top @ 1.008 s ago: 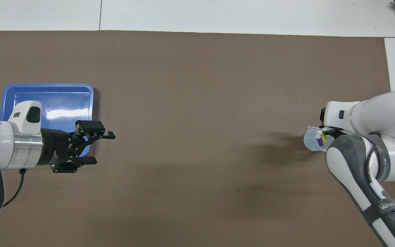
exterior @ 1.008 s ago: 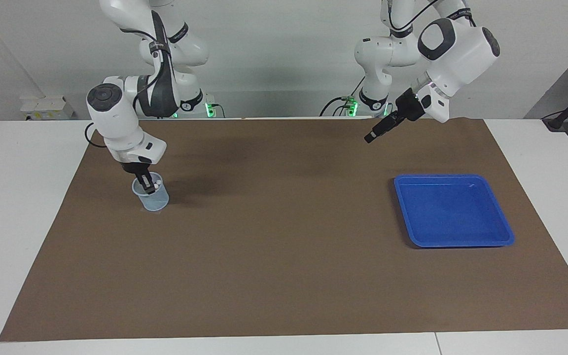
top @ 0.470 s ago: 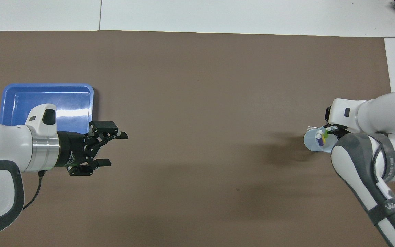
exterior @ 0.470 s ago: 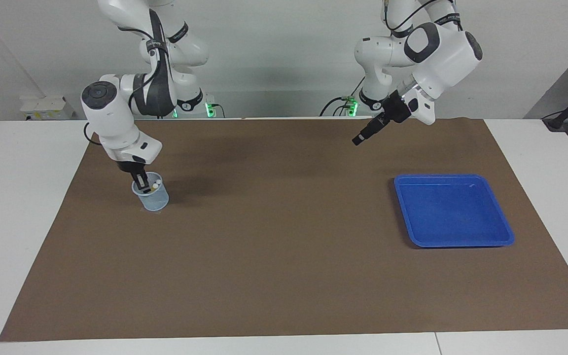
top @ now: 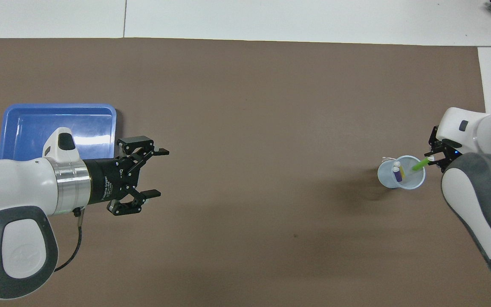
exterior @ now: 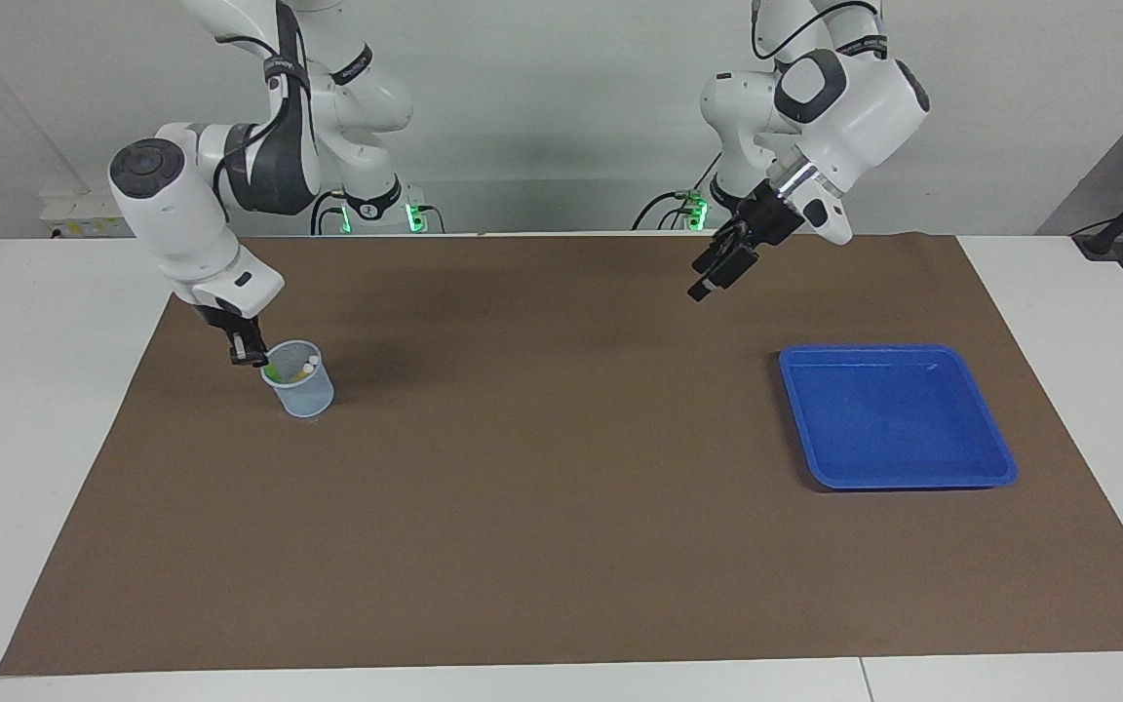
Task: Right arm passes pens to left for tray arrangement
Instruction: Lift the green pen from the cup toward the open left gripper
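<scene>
A pale blue cup [exterior: 300, 390] [top: 400, 178] stands at the right arm's end of the brown mat. My right gripper [exterior: 251, 353] [top: 434, 159] is shut on the whitish top of the green pen [exterior: 274, 371] [top: 419, 165]. That pen leans out over the cup's rim with its lower end inside the cup. The purple pen [top: 397, 175] and the yellow pen [top: 403, 171] stand in the cup. My left gripper [exterior: 708, 283] [top: 160, 172] hangs open and empty over the mat, beside the blue tray [exterior: 898, 414] [top: 36, 123], which holds nothing.
The brown mat [exterior: 542, 487] covers most of the white table [exterior: 45, 390]. A long stretch of bare mat lies between the cup and the tray. Cables and the arm bases stand along the robots' edge.
My right gripper has risen out of the cup and swung outward, tilting the green pen with it. My left gripper has moved off the tray toward the middle of the mat, staying open.
</scene>
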### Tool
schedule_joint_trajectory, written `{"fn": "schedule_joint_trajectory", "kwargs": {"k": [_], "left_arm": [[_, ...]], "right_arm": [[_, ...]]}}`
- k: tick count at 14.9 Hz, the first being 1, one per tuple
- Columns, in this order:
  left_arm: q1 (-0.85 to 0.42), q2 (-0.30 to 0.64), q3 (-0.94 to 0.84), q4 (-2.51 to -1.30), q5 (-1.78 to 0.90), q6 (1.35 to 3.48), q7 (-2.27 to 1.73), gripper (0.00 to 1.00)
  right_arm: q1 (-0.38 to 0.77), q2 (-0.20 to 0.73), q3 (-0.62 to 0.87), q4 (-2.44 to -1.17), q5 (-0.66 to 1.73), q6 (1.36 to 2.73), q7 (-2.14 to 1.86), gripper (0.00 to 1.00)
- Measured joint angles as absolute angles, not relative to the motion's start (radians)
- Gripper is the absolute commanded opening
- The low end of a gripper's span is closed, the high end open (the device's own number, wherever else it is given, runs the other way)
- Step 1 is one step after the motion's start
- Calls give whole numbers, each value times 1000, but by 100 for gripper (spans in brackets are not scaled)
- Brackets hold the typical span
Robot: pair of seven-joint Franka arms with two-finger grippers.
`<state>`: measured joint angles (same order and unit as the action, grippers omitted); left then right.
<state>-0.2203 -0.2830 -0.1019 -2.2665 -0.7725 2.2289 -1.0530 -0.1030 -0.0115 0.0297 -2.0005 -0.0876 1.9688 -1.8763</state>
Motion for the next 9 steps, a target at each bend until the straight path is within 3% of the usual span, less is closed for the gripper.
{"fn": "schedule_joint_trajectory", "kwargs": {"k": [5, 9], "left_arm": [[-225, -283, -94, -2269, -785, 2249, -1098, 100], [-224, -283, -89, -2265, -790, 2271, -1121, 100]], "right_arm": [[-104, -41, 32, -1805, -77, 1725, -1619, 0], [-99, -136, 38, -1714, 45, 1585, -1307, 0]]}}
